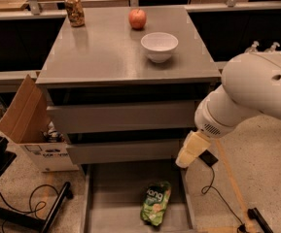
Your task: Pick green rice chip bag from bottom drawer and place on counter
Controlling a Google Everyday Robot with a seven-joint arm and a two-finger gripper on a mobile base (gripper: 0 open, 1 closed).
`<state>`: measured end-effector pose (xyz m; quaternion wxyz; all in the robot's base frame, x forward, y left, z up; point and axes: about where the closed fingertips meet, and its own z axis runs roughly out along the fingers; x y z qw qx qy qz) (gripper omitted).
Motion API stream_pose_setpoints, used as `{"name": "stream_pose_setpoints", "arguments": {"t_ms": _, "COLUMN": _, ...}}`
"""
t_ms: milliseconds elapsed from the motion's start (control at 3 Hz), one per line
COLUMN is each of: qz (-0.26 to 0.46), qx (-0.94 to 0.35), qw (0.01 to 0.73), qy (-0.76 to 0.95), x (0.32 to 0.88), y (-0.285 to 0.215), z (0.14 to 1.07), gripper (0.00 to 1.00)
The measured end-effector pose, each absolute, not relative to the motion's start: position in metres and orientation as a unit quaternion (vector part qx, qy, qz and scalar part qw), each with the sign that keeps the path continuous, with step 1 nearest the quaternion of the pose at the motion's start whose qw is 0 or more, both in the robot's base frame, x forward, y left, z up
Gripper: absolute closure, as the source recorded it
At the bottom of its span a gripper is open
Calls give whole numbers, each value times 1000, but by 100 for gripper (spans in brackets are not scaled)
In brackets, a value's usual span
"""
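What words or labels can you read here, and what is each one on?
"ong", white letters on the green rice chip bag in the bottom drawer.
Cardboard box print: too blurred.
Drink can label: unreadable.
Claw, by the drawer's right side: no text.

Green rice chip bag (155, 203), in the bottom drawer (111, 193) at 6 o'clock: white lettering, partly legible, roughly "ong". Cardboard box (47, 153) at 8 o'clock: dark print, illegible. Can (75, 10) at 11 o'clock: patterned label, illegible. Gripper (188, 152), at 1 o'clock from the bag: no legible marking.
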<state>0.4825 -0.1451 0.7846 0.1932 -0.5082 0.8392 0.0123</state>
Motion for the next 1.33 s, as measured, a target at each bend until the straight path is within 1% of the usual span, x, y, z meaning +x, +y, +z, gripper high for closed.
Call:
{"name": "stream_pose_setpoints", "arguments": {"t_ms": 333, "qz": 31, "qx": -515, "qw": 193, "qy": 834, "x": 485, "y": -125, "z": 742, "gripper": 0}}
{"name": "stream_pose_setpoints", "arguments": {"t_ms": 667, "qz": 49, "qx": -532, "qw": 194, "qy": 822, "x": 491, "y": -88, "z": 638, "gripper": 0}}
{"name": "stream_pose_setpoints", "arguments": {"t_ms": 1000, "qz": 42, "qx": -541, "qw": 209, "qy": 813, "x": 507, "y": -68, "z": 592, "gripper": 0}}
{"name": "stream_pose_setpoints", "arguments": {"t_ms": 1333, "qz": 25, "qx": -543, "qw": 200, "qy": 815, "x": 521, "y": -63, "z": 554, "gripper": 0}}
